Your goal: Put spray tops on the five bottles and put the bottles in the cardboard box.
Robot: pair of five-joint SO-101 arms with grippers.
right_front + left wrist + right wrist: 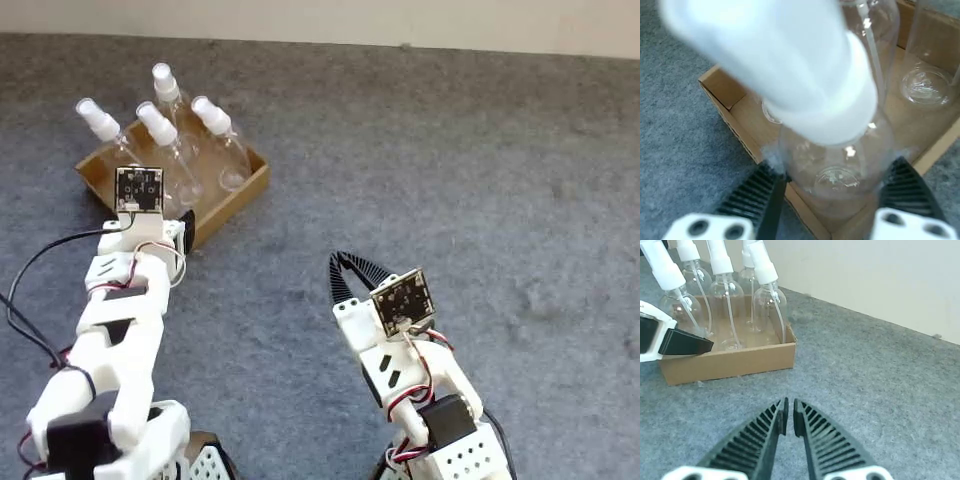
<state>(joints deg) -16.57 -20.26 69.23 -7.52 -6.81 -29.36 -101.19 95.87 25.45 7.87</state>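
A clear bottle (840, 155) with a white spray top (775, 55) stands at a corner of the cardboard box (727, 87). My left gripper (832, 172) is open around its lower body, one finger on each side. Several capped bottles (215, 135) stand upright in the box (235, 195) at the table's far left. In the right wrist view the corner bottle (677, 305) is beside a black finger (682, 342) of the left gripper, with the box (730, 365) under it. My right gripper (789, 415) is shut on nothing, low over the carpet (337, 262) mid-table.
Grey carpet (450, 170) covers the table, with open room to the right of the box and beyond the right gripper. A pale wall (865, 275) runs along the far edge. Cables (25, 290) trail beside the left arm.
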